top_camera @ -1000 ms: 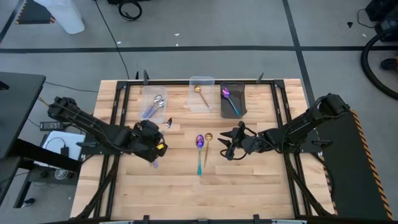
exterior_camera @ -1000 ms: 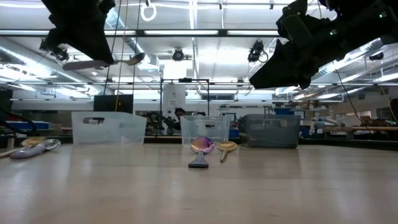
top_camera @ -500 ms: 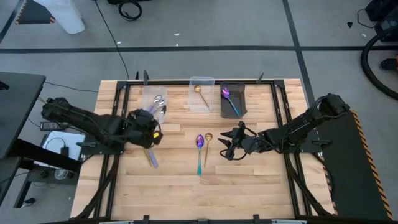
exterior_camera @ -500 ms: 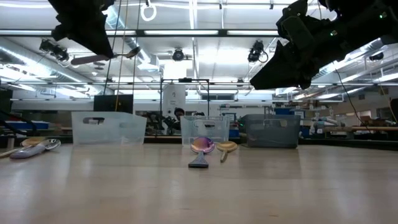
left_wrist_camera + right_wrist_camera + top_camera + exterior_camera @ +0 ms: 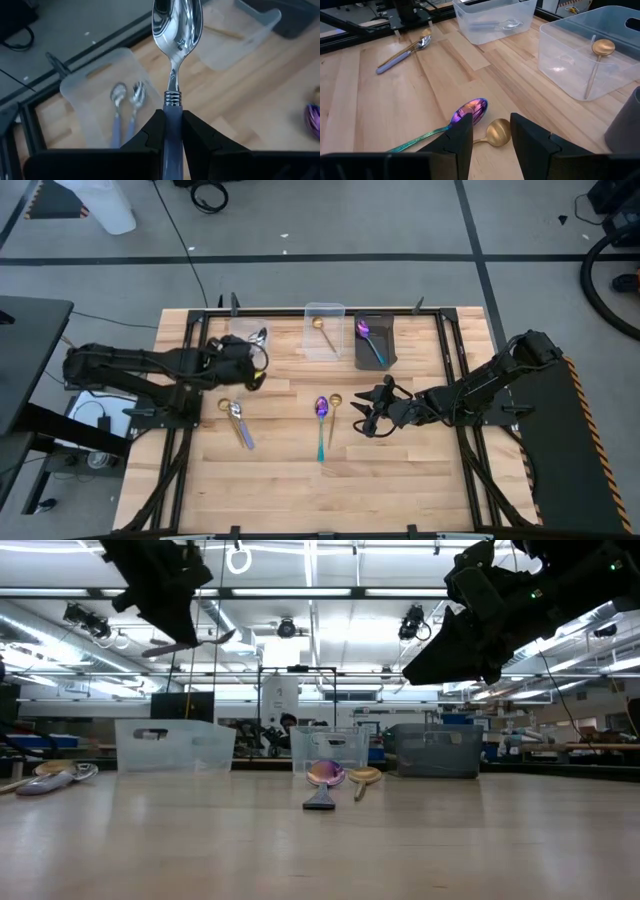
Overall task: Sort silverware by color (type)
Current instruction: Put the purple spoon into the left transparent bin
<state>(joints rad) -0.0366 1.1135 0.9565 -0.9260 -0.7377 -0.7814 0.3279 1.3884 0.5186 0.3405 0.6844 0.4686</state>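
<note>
Two spoons [image 5: 125, 107] show fully only by wrist, left end effector [image 5: 172, 132] clamping silver spoon [image 5: 176, 30].

Left gripper [image 5: 255, 365] holds a spoon [image 5: 176, 30] in the air, just before the left bin [image 5: 245, 332], where two more spoons [image 5: 125, 97] lie inside. The middle bin [image 5: 322, 330] has one spoon in it, and the right bin [image 5: 374, 342] probably one as well. At table centre, two spoons [image 5: 327, 418] lie side by side, with the right gripper [image 5: 362, 418] just to their right. Toward the table's left, two further spoons [image 5: 235, 420] lie together.
</note>
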